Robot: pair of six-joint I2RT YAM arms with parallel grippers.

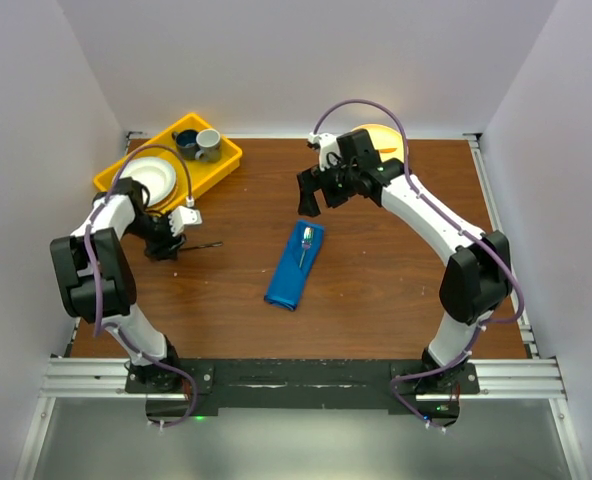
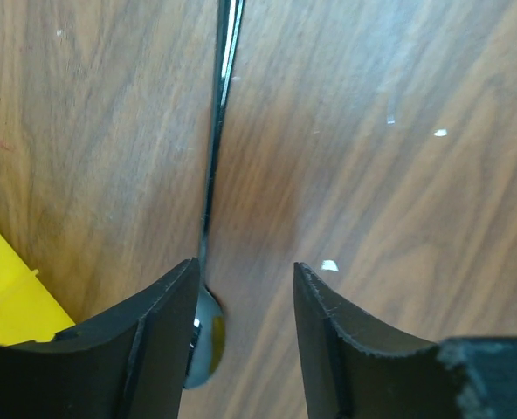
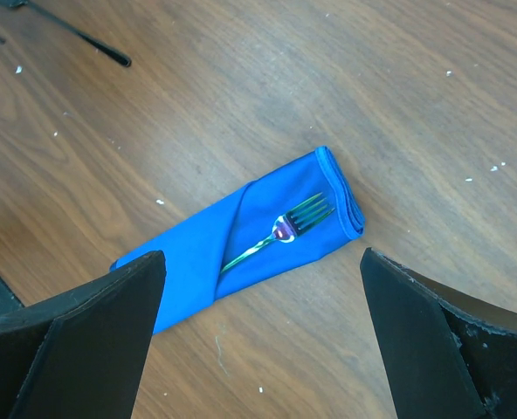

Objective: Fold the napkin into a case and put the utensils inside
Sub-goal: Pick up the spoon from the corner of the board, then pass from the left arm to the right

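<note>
Three pale lilac-white walls (image 1: pixel 296 60) close in a brown wood-grain worktop (image 1: pixel 376 290) flecked with small white specks. At its far left corner sits a yellow plastic tray (image 1: pixel 111 182) holding a white plate (image 1: pixel 154 176), a dark blue mug (image 1: pixel 187 143) and a grey cup (image 1: pixel 209 145). Near the middle lies the bright blue cloth case (image 1: pixel 294 270), folded into a long narrow pouch set at a slant, with a diagonal flap across it. The slim iridescent metal fork (image 3: pixel 280 230) is tucked under that flap (tines out, pointing toward the far end). The slim shiny metal spoon (image 2: pixel 213 175) lies bare on the worktop, well to the left of the case. The black left fingers (image 2: pixel 145 340) stand apart around its bowl, which sits just beside one of them, with a clear gap to the other. The black right fingers (image 3: pixel 75 340) spread wide above the case, holding nothing.
</note>
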